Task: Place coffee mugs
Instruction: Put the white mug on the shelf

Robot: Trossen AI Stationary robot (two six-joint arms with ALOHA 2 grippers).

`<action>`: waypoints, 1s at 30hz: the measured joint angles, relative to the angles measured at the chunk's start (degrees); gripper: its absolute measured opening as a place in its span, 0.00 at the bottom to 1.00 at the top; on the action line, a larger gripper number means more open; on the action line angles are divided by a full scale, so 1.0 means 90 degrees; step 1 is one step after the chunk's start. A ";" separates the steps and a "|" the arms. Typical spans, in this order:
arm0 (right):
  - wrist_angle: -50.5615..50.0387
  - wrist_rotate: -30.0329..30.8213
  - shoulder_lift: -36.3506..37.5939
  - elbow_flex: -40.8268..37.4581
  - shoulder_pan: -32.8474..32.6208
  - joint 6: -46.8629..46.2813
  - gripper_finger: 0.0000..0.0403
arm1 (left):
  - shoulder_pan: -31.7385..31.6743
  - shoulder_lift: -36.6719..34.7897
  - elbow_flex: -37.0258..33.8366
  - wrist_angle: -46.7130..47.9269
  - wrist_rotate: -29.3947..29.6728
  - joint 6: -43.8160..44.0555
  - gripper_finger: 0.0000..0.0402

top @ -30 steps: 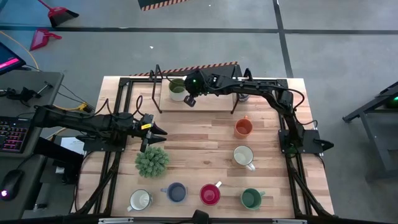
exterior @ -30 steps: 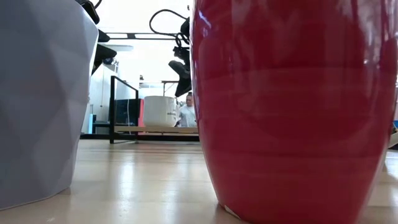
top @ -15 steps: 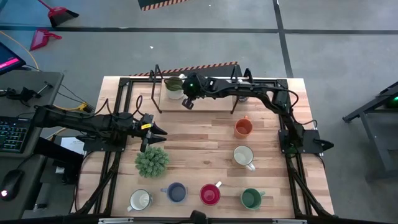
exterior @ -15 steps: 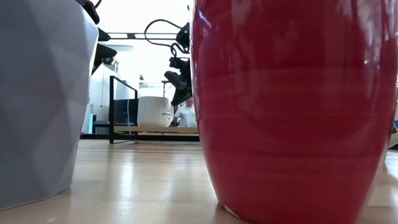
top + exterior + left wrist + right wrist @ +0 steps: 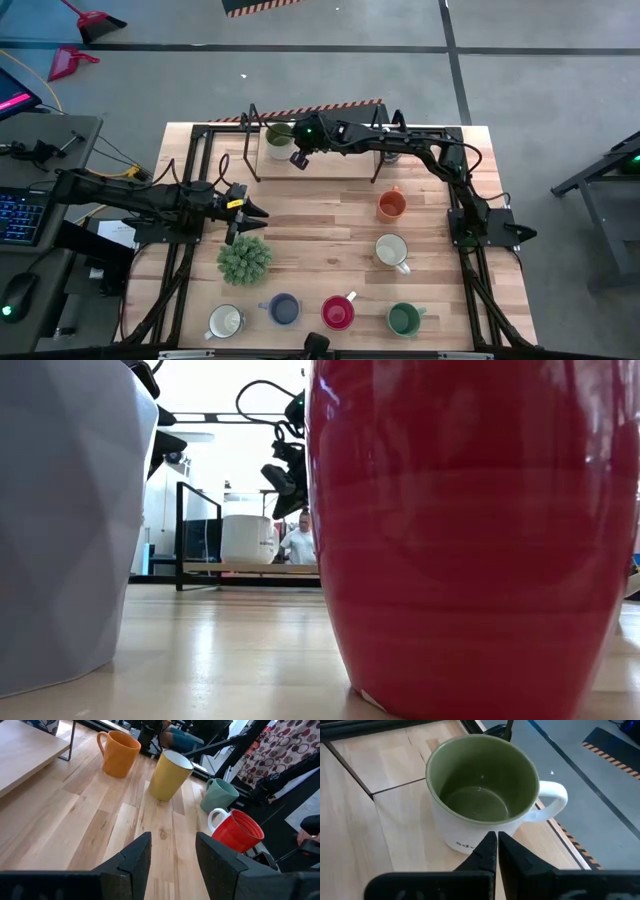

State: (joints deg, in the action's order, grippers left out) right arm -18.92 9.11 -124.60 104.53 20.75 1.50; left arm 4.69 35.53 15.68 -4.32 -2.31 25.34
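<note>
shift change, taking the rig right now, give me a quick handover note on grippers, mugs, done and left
Right gripper: shut, empty, over the raised shelf at the table's far side, right beside the olive mug.
Left gripper: open, empty, waiting at the left, near the plant.
Done: olive mug stands upright on the shelf's left end, not gripped.
Left on the table: orange mug, cream mug, and a near-edge row of white mug, blue mug, red mug and green mug. Any mug under the right arm is hidden.
</note>
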 joint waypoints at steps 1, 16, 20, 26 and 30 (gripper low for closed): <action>0.0012 -0.0005 0.0000 0.0000 0.0000 0.0000 0.00 | 0.0000 -0.0002 0.0000 0.0000 0.0007 -0.0002 0.35; 0.0228 -0.0277 0.0000 0.0007 0.0000 0.0009 0.00 | 0.0000 0.0000 0.0000 0.0000 0.0024 -0.0046 0.35; 0.0225 -0.0282 0.0000 0.0007 0.0000 -0.0001 0.00 | 0.0000 0.0000 0.0000 -0.0003 0.0024 -0.0047 0.35; 0.0309 -0.0040 -0.0085 0.0002 -0.0005 -0.0212 0.00 | 0.0000 -0.0002 0.0000 -0.0003 0.0024 -0.0051 0.35; 0.0362 -0.0290 -0.0176 -0.0002 -0.0015 -0.0217 0.00 | 0.0000 0.0000 0.0000 -0.0002 0.0024 -0.0054 0.35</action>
State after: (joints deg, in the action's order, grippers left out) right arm -15.66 6.50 -126.18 104.51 20.62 -0.46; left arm 4.69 35.53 15.68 -4.33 -2.09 24.85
